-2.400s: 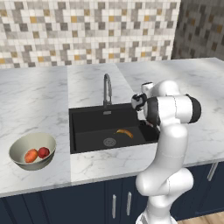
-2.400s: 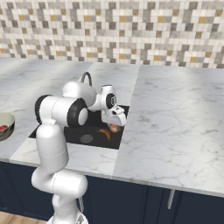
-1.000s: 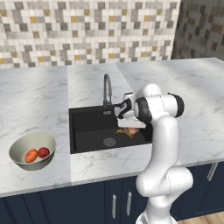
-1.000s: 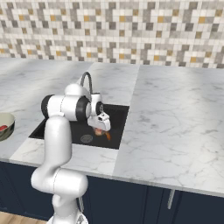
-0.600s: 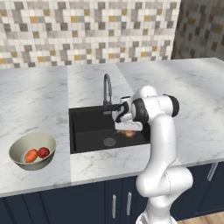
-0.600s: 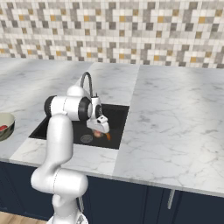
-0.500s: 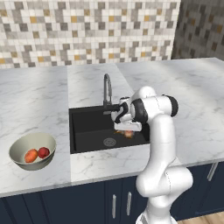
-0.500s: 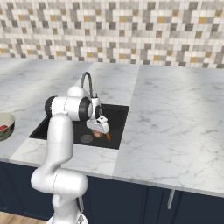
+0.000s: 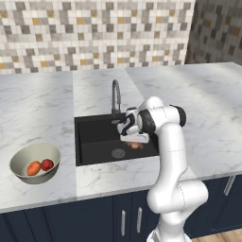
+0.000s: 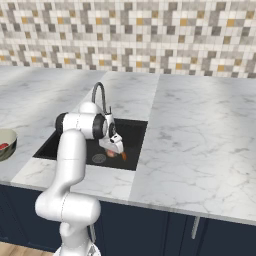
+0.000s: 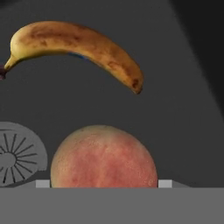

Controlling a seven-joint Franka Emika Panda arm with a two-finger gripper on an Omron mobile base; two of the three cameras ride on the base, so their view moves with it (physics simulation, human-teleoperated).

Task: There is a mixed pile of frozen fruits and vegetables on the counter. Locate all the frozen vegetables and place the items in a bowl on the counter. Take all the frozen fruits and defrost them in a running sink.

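Lowering the small round reddish-peach apple-like ball (image 11: 104, 156) into the black rectangular sink basin (image 9: 97, 137) looks like the step in hand. To do it well, I'd bring the ball close to the basin floor, let go there so it doesn't roll, keep it off the round metal drain (image 11: 19, 153) and off the thin curved yellow-orange banana with dark ends (image 11: 78, 46), then lift straight up past the tall curved grey metal faucet (image 9: 116, 94). Water isn't visibly running, so the tap probably needs turning on afterwards.

Two-finger gripper (image 9: 133, 143) hangs low inside the basin, jaws spread wide around the ball; looks like a hold, though finger contact itself is hidden. Ball sits right at the fingers, between them. Banana lies on the basin floor just beyond it, apart. Drain is beside the ball.

Wide round beige-grey bowl (image 9: 20, 158) sits on the white marble countertop (image 9: 42, 104) well apart, with the glossy red tomato-like ball (image 9: 47, 164) and orange rounded piece (image 9: 33, 168) inside.
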